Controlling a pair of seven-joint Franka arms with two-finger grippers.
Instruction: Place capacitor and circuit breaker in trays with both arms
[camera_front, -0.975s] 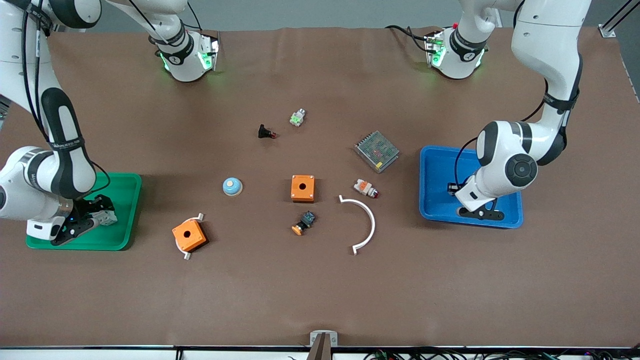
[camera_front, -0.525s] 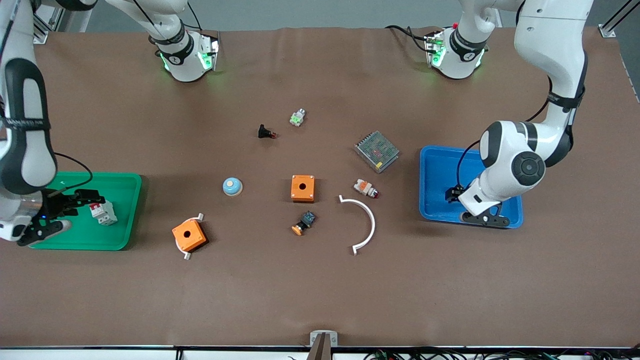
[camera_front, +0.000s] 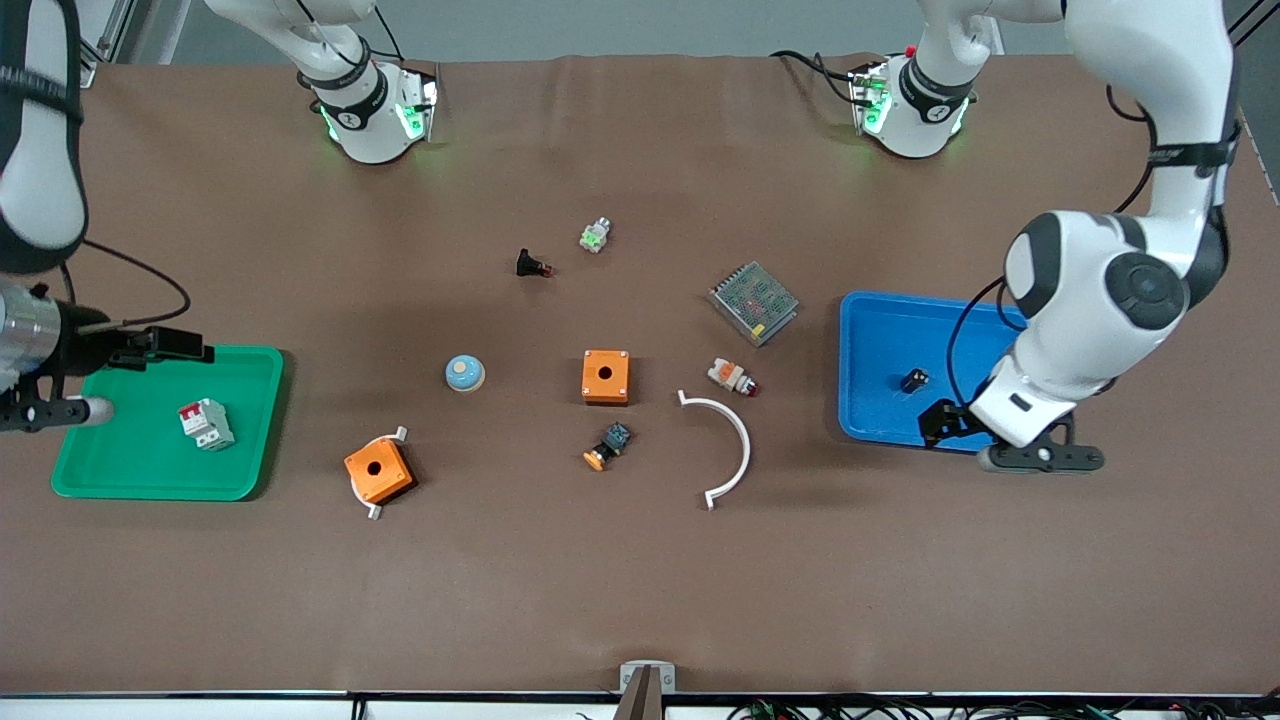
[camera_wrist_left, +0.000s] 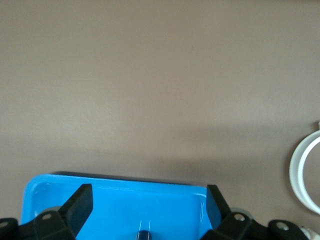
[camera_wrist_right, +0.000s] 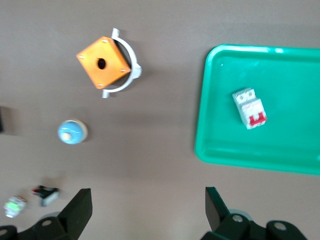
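Observation:
The capacitor (camera_front: 913, 380), a tiny black cylinder, lies in the blue tray (camera_front: 880, 330) at the left arm's end of the table. My left gripper (camera_front: 1000, 442) is open and empty, up over the tray's edge nearest the front camera. In the left wrist view the capacitor (camera_wrist_left: 145, 235) shows between my open fingers (camera_wrist_left: 82, 202) on the tray (camera_wrist_left: 115, 205). The circuit breaker (camera_front: 206, 424), white-grey with red levers, lies in the green tray (camera_front: 130, 470). My right gripper (camera_front: 112, 380) is open and empty, above that tray. The right wrist view shows the breaker (camera_wrist_right: 249, 108) in the tray (camera_wrist_right: 225, 145).
Between the trays lie two orange boxes (camera_front: 605, 376) (camera_front: 377, 470), a blue dome (camera_front: 464, 373), a white arc (camera_front: 725, 445), a mesh-covered metal box (camera_front: 754, 302), a white-orange part (camera_front: 731, 376), a black-blue part with orange cap (camera_front: 608, 446), a black red-tipped part (camera_front: 532, 265) and a green-white part (camera_front: 595, 235).
Both grippers have let go and risen from their trays. The breaker stays in the green tray, the capacitor in the blue tray. The left gripper moved toward the front camera.

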